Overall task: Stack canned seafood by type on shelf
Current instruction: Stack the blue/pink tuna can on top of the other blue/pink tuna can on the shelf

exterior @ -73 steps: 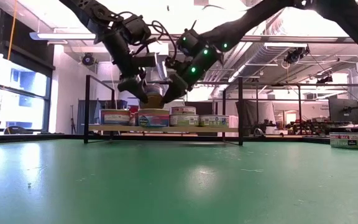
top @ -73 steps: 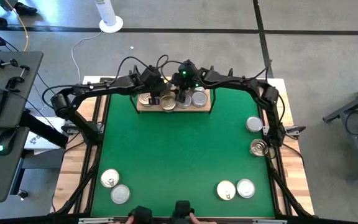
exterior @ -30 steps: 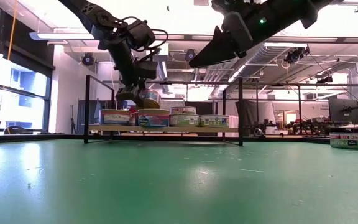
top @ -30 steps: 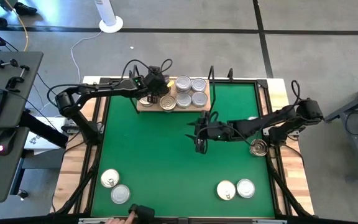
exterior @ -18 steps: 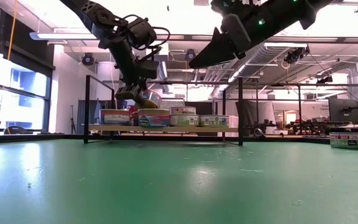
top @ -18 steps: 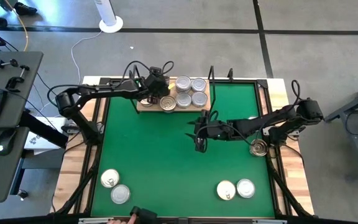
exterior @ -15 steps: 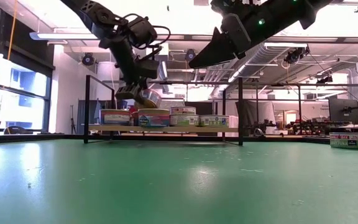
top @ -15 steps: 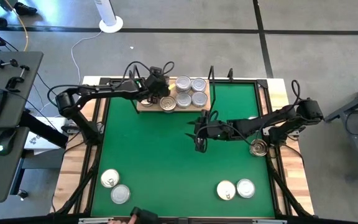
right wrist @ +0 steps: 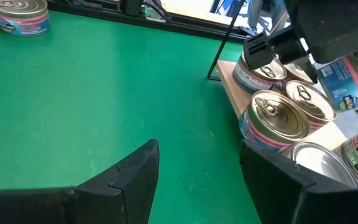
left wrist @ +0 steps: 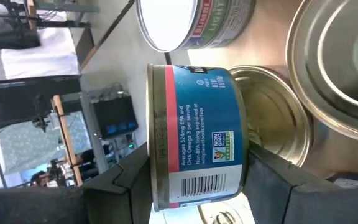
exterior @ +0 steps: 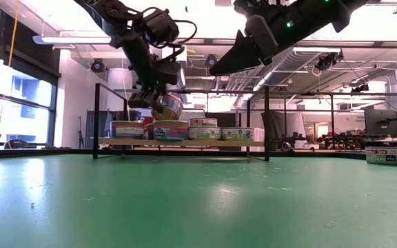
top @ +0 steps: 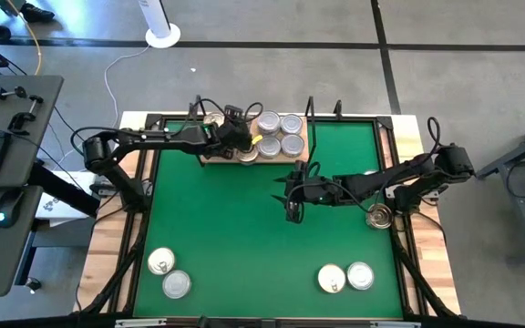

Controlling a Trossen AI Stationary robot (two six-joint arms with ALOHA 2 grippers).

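The left end effector [top: 241,144] is over the left part of the shelf [top: 210,157], at the far edge of the green mat [top: 244,237] on the bench [top: 108,246], and it is clamped on a blue-labelled tin [left wrist: 197,137] that it holds tilted, lifted just above the tins standing on the board; the left wrist view shows that tin between the two dark fingers [left wrist: 120,186], with a gold lid [left wrist: 272,121] right behind it. In the low view the held tin [exterior: 167,107] hangs slanted over a row of tins [exterior: 185,130] on the shelf. The right end effector [top: 292,205] hovers above the middle of the mat, well apart from the shelf, its fingers [right wrist: 114,183] spread and holding nothing; its wrist view looks toward the shelf, where a gold-lidded tin [right wrist: 272,118] stands at the near edge. From above, four silver-lidded tins [top: 280,134] sit in a block on the right part of the shelf. Loose tins lie on the mat: two at the near left [top: 168,273], two at the near right [top: 345,276], and two at the right edge [top: 379,217], one partly hidden under the right arm.
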